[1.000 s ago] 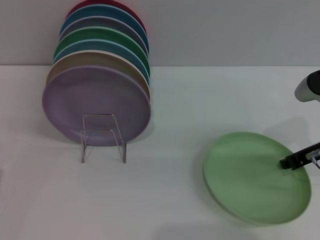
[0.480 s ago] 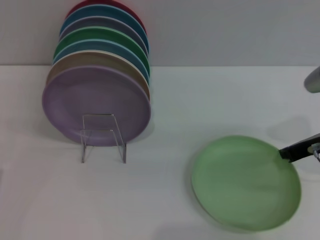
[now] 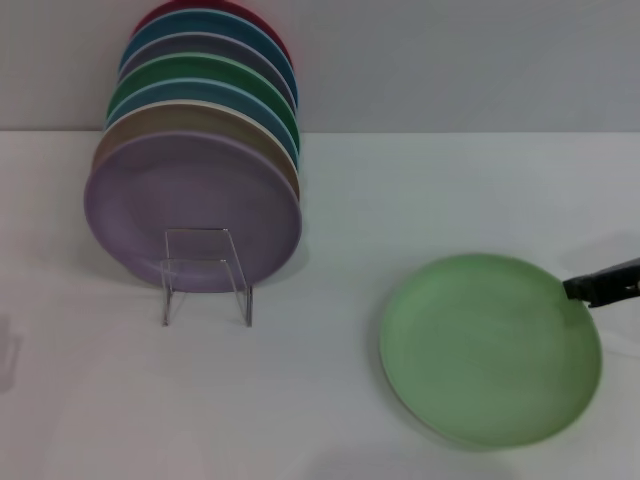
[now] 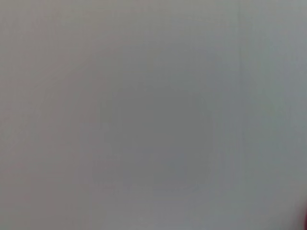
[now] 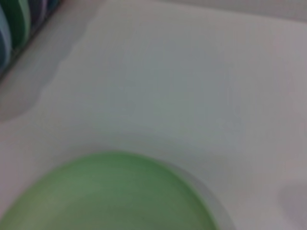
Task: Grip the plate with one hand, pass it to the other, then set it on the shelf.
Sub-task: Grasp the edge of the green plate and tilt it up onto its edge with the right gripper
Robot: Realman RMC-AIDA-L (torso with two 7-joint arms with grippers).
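The light pastel-green plate (image 3: 490,348) is at the right front of the white table, apparently raised a little above it. My right gripper (image 3: 578,290), thin and black, comes in from the right edge and is shut on the plate's right rim. The plate also fills the lower part of the right wrist view (image 5: 110,196); no fingers show there. My left gripper is out of view, and the left wrist view shows only a blank grey surface.
A metal wire rack (image 3: 207,275) at the left back holds several upright plates, a lilac plate (image 3: 190,205) in front and a darker green plate (image 3: 200,72) behind. Their edges show in the right wrist view (image 5: 19,24). A grey wall stands behind the table (image 3: 330,400).
The plate has shifted left and its far edge has risen, moving with my right gripper. The thick arm section at the upper right has left the head view.
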